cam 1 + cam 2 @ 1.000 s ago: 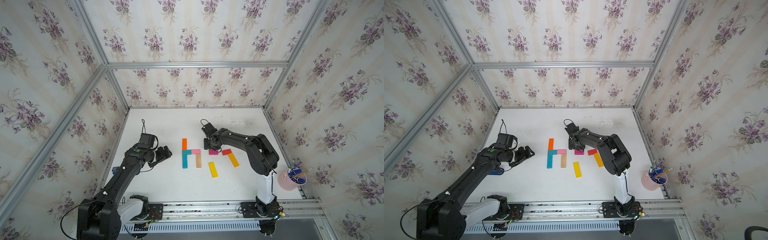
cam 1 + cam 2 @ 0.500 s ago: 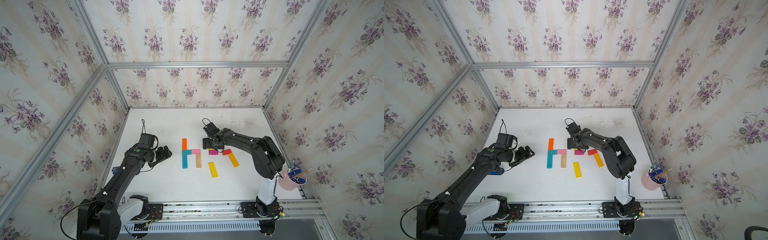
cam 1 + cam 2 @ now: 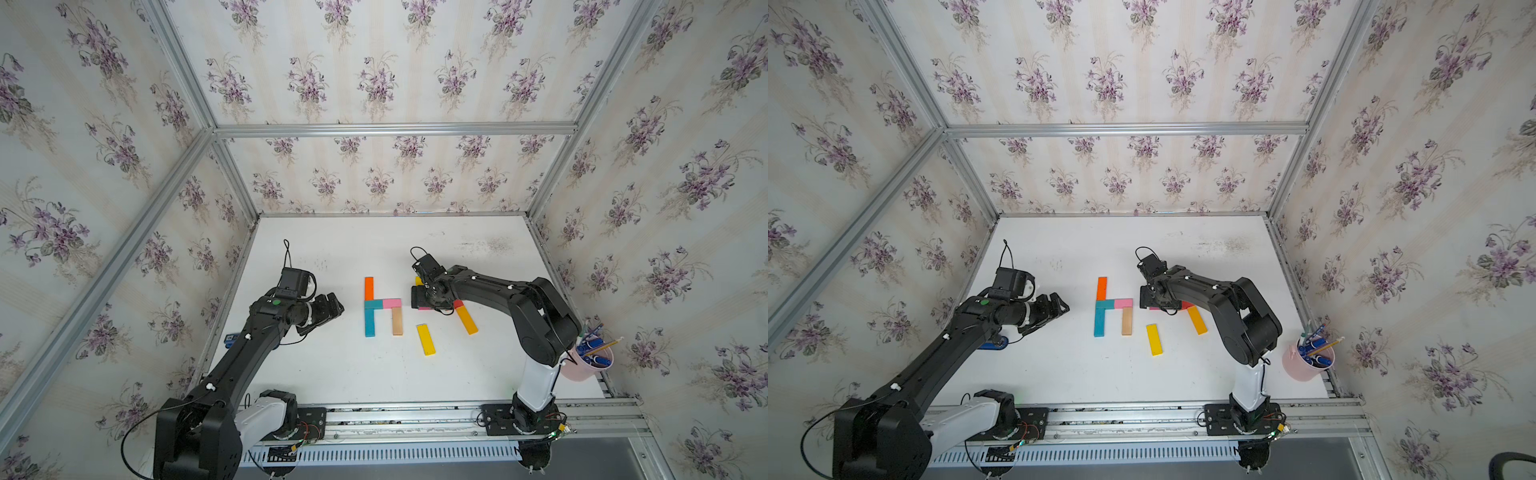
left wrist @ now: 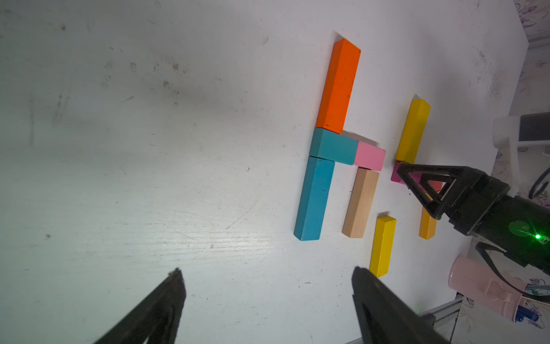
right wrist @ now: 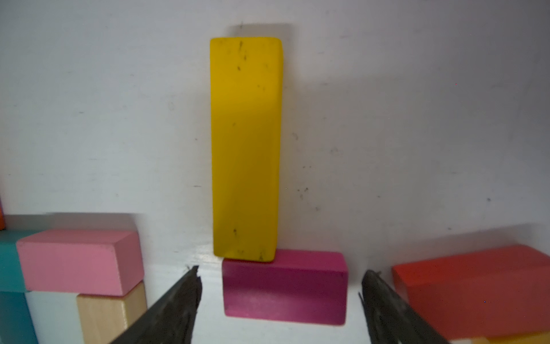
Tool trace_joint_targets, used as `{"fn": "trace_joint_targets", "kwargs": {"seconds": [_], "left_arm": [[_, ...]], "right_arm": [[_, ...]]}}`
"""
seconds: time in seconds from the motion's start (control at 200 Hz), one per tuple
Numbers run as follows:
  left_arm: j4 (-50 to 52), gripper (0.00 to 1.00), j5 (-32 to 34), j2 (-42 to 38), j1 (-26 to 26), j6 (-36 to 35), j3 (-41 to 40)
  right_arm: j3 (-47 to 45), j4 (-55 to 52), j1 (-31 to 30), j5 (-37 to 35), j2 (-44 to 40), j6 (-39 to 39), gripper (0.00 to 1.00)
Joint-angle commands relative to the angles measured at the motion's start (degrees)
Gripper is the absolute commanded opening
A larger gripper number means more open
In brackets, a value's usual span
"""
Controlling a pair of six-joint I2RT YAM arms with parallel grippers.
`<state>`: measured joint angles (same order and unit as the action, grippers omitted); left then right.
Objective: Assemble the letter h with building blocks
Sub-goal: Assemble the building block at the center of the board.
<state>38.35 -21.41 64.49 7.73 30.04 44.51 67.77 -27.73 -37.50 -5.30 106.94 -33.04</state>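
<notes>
In a top view, the building blocks point(image 3: 373, 304) are laid on the worktop point(image 3: 332, 374), long bars mostly front-to-back. In the left wrist view, the left tool point(image 4: 267, 269) is seen released, empty. In the right wrist view, the right tool point(image 5: 281, 270) is released, flanking the crosswise magenta block point(image 5: 284, 297).

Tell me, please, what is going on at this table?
The robot is building an h from wooden blocks; one h already lies finished. The right gripper, jaws open, straddles a magenta block that abuts a yellow bar, a red block beside it. The left gripper hovers open and empty near the h.
</notes>
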Motion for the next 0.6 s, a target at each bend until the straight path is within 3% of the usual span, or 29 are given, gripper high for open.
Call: {"fn": "trace_joint_targets", "kwargs": {"seconds": [0.0, 0.365, 0.594], "left_arm": [[-0.8, 0.9, -0.1, -0.3, -0.1, -0.3, -0.1], [-0.8, 0.9, 0.0, -0.3, -0.1, -0.4, -0.2], [-0.8, 0.9, 0.0, -0.7, -0.1, -0.5, -0.4]], "right_arm": [[0.1, 0.9, -0.1, 0.4, 0.6, -1.1, 0.82], [1.0, -0.6, -0.7, -0.9, 1.6, -2.5, 0.71], [1.8, -1.9, -0.7, -2.8, 2.7, -3.1, 0.69]]}}
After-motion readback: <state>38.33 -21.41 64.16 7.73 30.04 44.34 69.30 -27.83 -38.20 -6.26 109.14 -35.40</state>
